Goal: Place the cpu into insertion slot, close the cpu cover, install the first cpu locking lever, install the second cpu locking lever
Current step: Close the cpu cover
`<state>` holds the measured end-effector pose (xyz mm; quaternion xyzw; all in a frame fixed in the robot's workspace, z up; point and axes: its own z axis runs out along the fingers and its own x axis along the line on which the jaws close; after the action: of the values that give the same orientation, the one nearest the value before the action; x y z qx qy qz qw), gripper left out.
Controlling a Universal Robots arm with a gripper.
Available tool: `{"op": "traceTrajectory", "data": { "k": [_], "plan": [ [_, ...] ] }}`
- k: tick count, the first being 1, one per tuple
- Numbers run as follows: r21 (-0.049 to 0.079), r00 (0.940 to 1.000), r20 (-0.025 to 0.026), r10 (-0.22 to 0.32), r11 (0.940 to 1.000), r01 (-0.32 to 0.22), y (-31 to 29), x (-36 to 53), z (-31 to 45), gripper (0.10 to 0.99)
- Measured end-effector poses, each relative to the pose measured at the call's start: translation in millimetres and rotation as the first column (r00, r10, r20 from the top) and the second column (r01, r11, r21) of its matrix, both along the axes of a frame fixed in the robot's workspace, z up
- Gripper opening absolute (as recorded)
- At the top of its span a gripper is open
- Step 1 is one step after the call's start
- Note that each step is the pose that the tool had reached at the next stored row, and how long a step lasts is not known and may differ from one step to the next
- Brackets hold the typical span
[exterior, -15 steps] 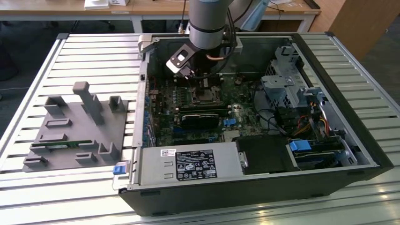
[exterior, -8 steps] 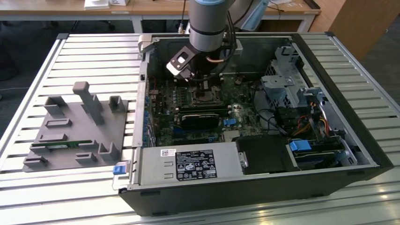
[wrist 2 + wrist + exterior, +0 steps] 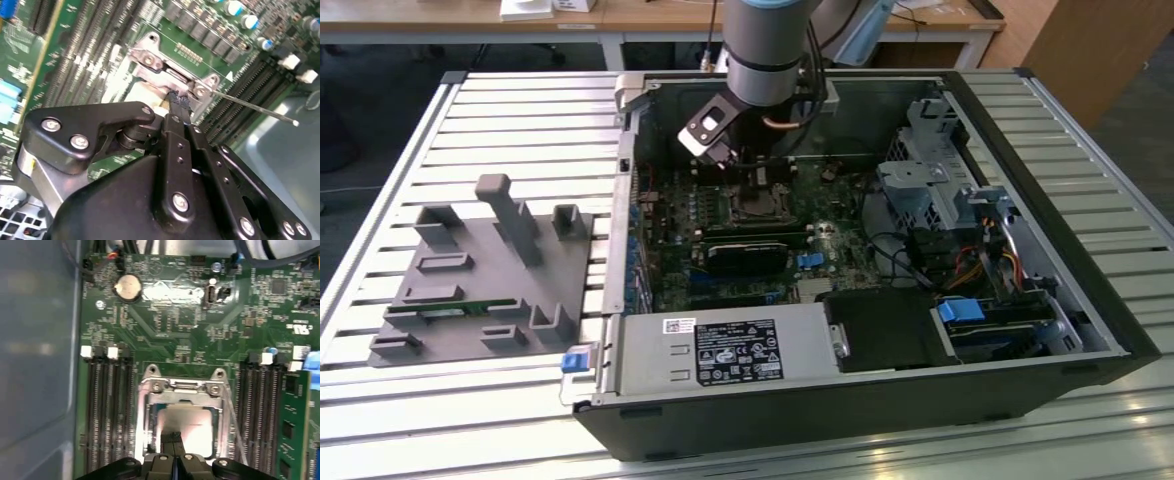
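Touching cpu cover, gripper closed, cpu seated

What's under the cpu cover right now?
The cpu shows its silver top through the opening in the cover. The slot beneath is hidden; the gripper covers one edge.

Shows, in the exterior view, an open computer case lying on a slatted metal table, with a grey moulded fixture of posts and pockets beside it toward the exterior view's left and wooden desks behind. Holds a labelled grey power supply box at the near edge, a green motherboard, a metal drive cage and bundled cables. Reveals, in the first wrist view, a round coin battery, banks of long black memory slots and a green card on edge beside one bank.
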<state>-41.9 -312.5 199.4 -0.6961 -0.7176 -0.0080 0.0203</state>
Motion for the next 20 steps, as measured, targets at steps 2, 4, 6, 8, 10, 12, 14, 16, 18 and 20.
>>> {"op": "traceTrajectory", "data": {
  "k": [2,4,6,8,10,12,14,16,18,20],
  "plan": [
    [0.004,1.0,0.0,0.0,1.0,0.0,2.2,0.0,0.0,0.106],
    [0.006,1.0,0.0003,0.0,1.0,0.0,2.5,0.0,0.5,0.106],
    [0.006,1.0,0.0003,0.0,1.0,0.0,2.6,0.1,4.2,0.106],
    [0.006,1.0,0.0001,0.0,1.0,0.0,2.5,0.0,10.3,0.106],
    [0.006,1.0,-0.0001,0.0,1.0,0.0,2.4,0.0,13.5,0.106],
    [0.006,1.0,0.0001,0.0,1.0,0.0,2.1,-0.2,13.6,0.106],
    [0.006,1.0,0.0,0.0,1.0,0.0,-0.2,-0.3,13.6,0.106],
    [0.006,1.0,-0.0001,0.0,1.0,0.0,-4.4,-0.3,13.7,0.106],
    [0.006,1.0,0.0,0.0,1.0,0.0,-8.1,-0.2,13.6,0.106],
    [0.006,1.0,0.0,0.0,1.0,0.0,-8.9,1.1,13.6,0.106]
  ]
}}
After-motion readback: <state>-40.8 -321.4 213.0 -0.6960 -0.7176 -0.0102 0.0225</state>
